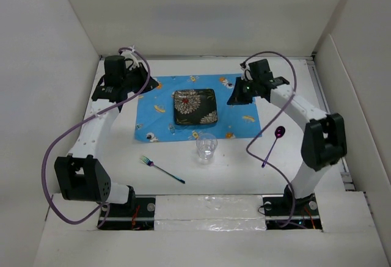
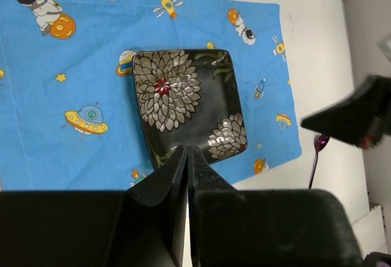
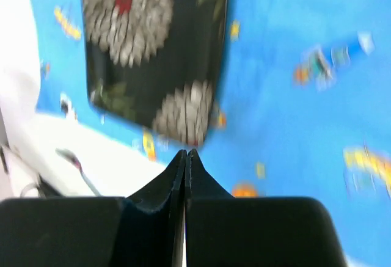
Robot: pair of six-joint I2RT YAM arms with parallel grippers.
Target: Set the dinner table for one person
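The left gripper (image 2: 187, 149) and the right gripper (image 3: 185, 152) each have their fingers pressed together on nothing, and hang at about 10 and 2 o'clock of the plate (image 1: 195, 106) on the placemat (image 1: 159, 96). The dinner table (image 1: 232, 169) lies under everything; it looks rigid and fixed, a surface to set things on rather than to grasp. On it, the thin fork (image 1: 162, 169) at 7 o'clock and the spoon (image 1: 274, 145) at 4 probably want a mid-handle pinch, and the fragile-looking glass (image 1: 206, 146) at 6 a hold across its wall.

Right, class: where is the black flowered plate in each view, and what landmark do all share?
Top view: plate in the centre, on the blue mat.
Left wrist: plate mid-picture, above the left pincer.
Right wrist: plate upper left, cut by the top edge.
Shared landmark: the blue mat.
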